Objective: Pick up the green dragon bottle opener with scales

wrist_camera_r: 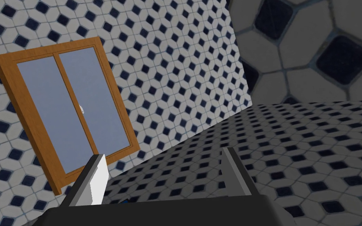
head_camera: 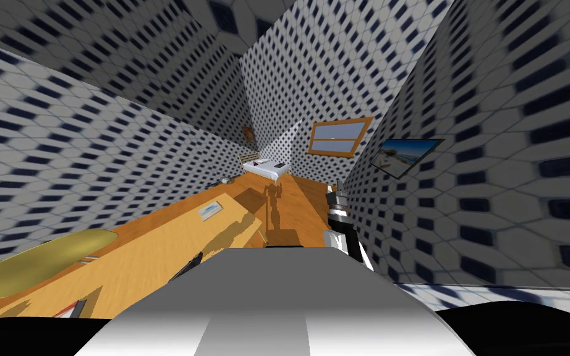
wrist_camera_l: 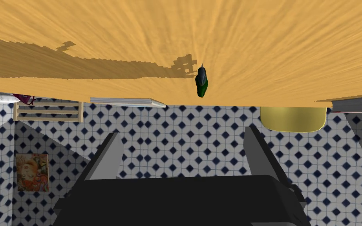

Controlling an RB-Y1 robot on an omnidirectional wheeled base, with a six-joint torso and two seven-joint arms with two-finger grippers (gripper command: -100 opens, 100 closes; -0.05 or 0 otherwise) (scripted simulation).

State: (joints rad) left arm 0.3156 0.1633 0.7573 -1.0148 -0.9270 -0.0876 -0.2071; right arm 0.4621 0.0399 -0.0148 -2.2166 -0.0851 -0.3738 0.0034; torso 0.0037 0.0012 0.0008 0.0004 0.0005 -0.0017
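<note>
The table [head_camera: 148, 262] is the biggest thing here: a tan slab with a fine streaked wood grain, running from lower left toward the middle of the head view. In the left wrist view it spreads wide beyond the fingers. A smooth, rounded yellow thing [head_camera: 36, 262], perhaps a seat, sits at the head view's lower left, against the table's edge. A thin white slab [head_camera: 211, 210], flat like a book, lies further up the tabletop. The right gripper [head_camera: 338, 198] hangs right of centre in the head view, its jaws apart. The left gripper [wrist_camera_l: 186, 155] also has its jaws apart and empty, aimed at the table edge. The opener [wrist_camera_l: 202, 81] is smallest: a dark green, lumpy lozenge with a grey pointed tip, lying on the table near its edge. It is between slab and yellow thing, well apart from the left fingers and about in line with their gap. It looks stiff, light and bumpy enough to grip; I would pinch across its narrow green middle, clear of the tapering tip.
</note>
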